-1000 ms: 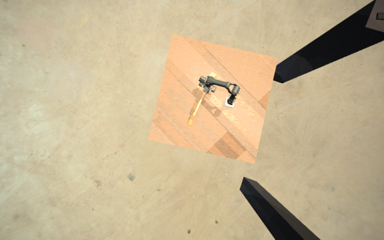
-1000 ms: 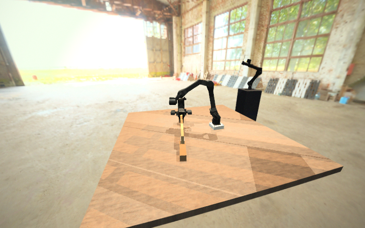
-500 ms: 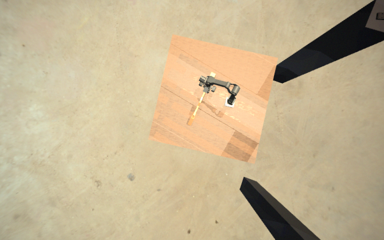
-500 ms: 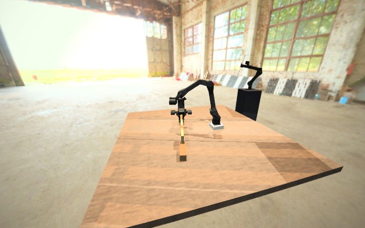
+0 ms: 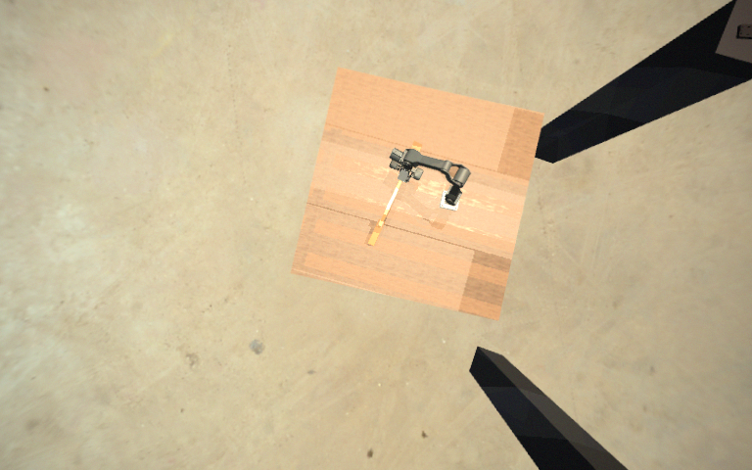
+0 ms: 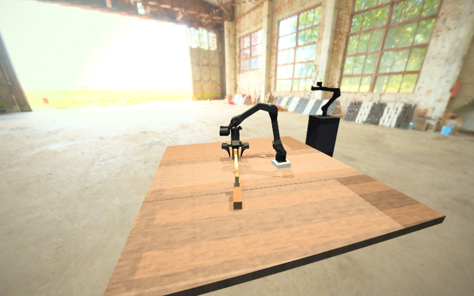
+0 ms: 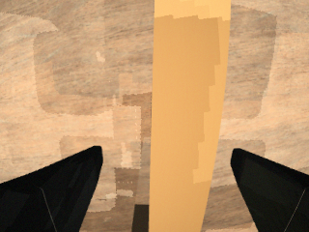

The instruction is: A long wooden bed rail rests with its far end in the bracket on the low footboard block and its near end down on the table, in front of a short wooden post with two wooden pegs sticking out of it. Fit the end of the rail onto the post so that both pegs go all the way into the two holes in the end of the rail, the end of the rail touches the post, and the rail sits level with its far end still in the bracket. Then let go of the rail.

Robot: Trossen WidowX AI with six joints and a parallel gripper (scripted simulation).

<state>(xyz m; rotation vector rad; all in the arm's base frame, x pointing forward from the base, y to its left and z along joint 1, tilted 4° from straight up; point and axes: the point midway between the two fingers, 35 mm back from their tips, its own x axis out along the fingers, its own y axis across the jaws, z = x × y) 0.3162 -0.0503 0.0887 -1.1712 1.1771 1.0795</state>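
The long wooden rail (image 5: pixel 392 200) (image 6: pixel 236 169) (image 7: pixel 183 106) runs from the low footboard block (image 5: pixel 373 238) (image 6: pixel 237 195) towards the post (image 5: pixel 416 146). Its far end is at the bracket on that block. My gripper (image 5: pixel 405 169) (image 6: pixel 236 156) (image 7: pixel 168 156) is open near the post end of the rail. Its fingers stand apart on both sides of the rail, with a gap on each side in the wrist view. The arm hides the joint between rail and post, so the pegs, the holes and any contact there cannot be seen. Whether the rail is exactly level is too small to tell.
The arm's white base (image 5: pixel 449 207) (image 6: pixel 281 164) stands on the wooden table (image 5: pixel 354 105) (image 6: pixel 297 223), to the right of the rail. A second dark arm (image 6: pixel 326 91) stands on a black pedestal (image 6: pixel 322 134) behind the table.
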